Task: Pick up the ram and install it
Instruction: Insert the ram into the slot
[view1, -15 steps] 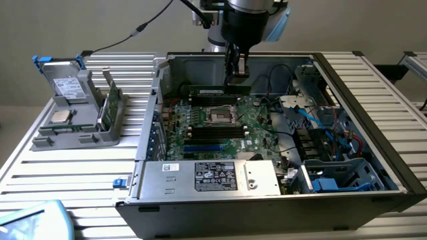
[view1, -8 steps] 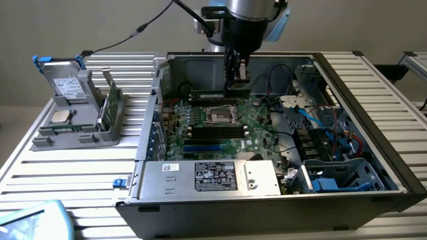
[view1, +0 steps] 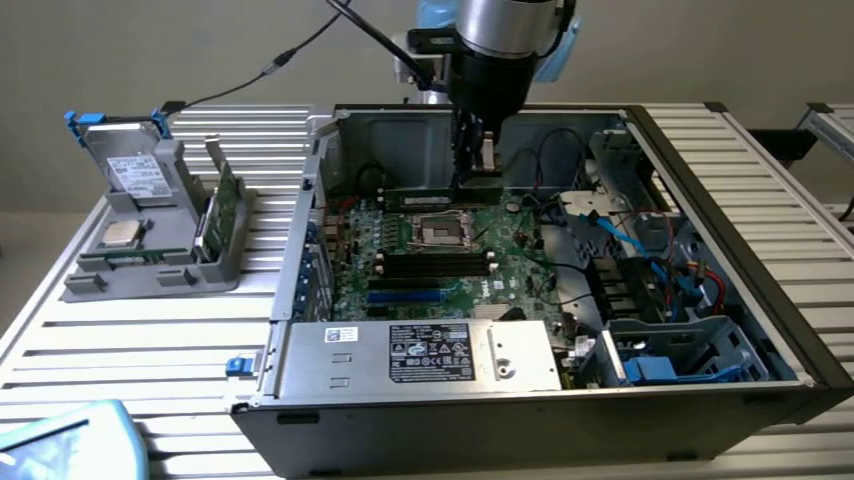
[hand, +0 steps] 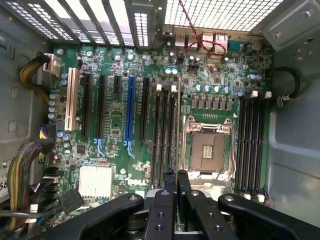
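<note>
Closest in, the gripper (hand: 176, 181) is pinched narrow on the ram (hand: 178, 125), which hangs edge-on beneath it over the motherboard (hand: 115, 125) inside the open case. So thin a hold, I judge, could let the stick pivot or slip if one end meets resistance first. Just beyond run the black memory slots (hand: 165, 130). A sideways offset or tilt would land the stick on a slot wall or a latch. Further on sits the open CPU socket (hand: 210, 150), where a stray push could bend contacts.
</note>
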